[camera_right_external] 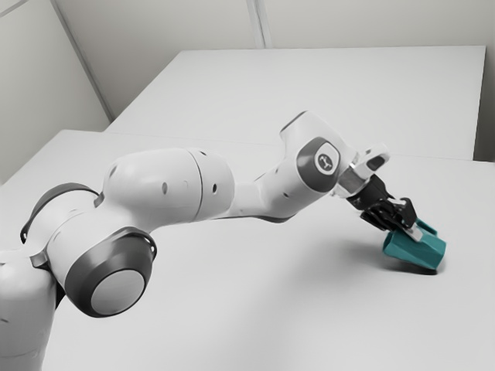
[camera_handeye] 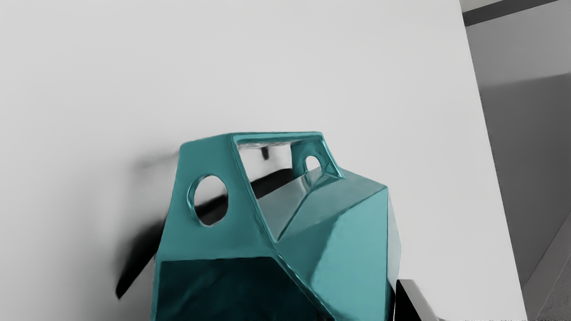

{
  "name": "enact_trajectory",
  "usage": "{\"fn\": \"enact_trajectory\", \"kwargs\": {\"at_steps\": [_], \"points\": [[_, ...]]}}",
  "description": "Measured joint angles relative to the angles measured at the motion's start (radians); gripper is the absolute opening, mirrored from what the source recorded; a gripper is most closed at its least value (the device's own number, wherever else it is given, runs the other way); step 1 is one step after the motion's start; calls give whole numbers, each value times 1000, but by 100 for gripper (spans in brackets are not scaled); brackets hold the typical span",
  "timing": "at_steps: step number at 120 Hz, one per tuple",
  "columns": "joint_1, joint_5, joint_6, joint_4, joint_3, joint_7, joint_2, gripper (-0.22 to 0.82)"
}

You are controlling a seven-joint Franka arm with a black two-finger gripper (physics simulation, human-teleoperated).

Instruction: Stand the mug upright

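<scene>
The black gripper (camera_right_external: 411, 229) reaches down at the exterior view's right, at the teal faceted mug (camera_right_external: 421, 251). The mug lies tilted on its side, its handle on the upper side and a dark shadow close under it. In the wrist view the mug (camera_handeye: 352, 249) shows its dark opening and its angular handle with round holes. The gripper (camera_handeye: 363, 310) is shut on the mug's wall: one fingertip stands against the outside, and a dark bit of the other shows by the opening, mostly hidden.
The white table (camera_right_external: 309, 309) extends around the mug, with another white surface (camera_right_external: 325, 85) behind it. In the wrist view a table edge (camera_handeye: 493, 160) runs beyond the mug, on the side of the visible finger. The arm spans the exterior view from the left.
</scene>
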State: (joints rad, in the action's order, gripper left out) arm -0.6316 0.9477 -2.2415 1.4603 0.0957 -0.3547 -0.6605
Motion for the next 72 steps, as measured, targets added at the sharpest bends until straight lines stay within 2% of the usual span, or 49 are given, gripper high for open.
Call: {"fn": "enact_trajectory", "kwargs": {"at_steps": [26,49,72], "points": [[-10,-4,2,-12,0,1,7,-14],[-15,-64,2,1,1,17,46,-14],[2,-214,2,76,8,50,139,-15]]}}
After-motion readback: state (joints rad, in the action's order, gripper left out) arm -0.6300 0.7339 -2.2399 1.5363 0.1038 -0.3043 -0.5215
